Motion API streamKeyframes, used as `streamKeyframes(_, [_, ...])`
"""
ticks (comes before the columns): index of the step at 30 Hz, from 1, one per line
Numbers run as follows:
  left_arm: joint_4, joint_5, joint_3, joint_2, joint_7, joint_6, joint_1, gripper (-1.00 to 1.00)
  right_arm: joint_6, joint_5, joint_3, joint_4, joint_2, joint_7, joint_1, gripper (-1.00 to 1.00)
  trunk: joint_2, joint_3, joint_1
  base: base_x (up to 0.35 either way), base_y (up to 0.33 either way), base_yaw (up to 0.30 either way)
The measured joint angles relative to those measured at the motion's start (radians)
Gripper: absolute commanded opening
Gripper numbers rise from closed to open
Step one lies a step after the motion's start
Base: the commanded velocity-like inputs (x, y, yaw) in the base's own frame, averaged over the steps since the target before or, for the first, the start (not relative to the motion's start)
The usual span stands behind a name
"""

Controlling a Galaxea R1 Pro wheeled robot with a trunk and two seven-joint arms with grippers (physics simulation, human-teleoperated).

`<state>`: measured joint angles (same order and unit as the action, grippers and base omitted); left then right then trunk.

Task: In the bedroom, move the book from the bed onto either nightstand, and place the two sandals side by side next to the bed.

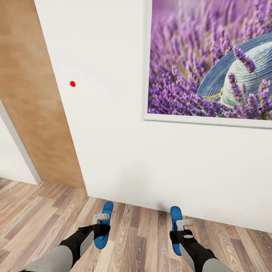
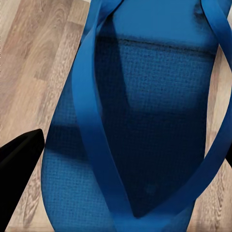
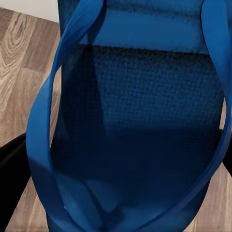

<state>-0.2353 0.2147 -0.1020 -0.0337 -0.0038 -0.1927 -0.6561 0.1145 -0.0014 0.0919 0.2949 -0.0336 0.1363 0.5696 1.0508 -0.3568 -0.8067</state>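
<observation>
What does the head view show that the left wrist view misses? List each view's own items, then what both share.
Head view alone: the white wall, a framed lavender picture, a red dot on the wall, a wooden door panel, the right pincer at the second blue sandal, and both arms.

Left wrist view alone: the sandal's textured footbed and its straps close up, with one dark fingertip beside its edge.

Shared: the left sandal at the left pincer, and the wood-plank floor.
</observation>
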Motion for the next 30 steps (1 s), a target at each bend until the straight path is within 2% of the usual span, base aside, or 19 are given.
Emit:
streamKeyframes(14, [0.022, 0.000, 0.000, 0.001, -0.001, 0.050, 0.022, -1.00, -0.023, -0.001, -0.004, -0.010, 0.006, -0.005, -0.072, -1.00, -0.098, 0.044, 0.054, 0.000, 0.000, 0.000])
streamKeyframes(30, [0.023, -0.001, -0.001, 0.002, 0.000, 0.057, 0.048, -1.00, -0.027, -0.001, -0.003, -0.012, 0.007, -0.005, -0.079, -1.00, -0.210, 0.094, 0.115, 0.000, 0.000, 0.000])
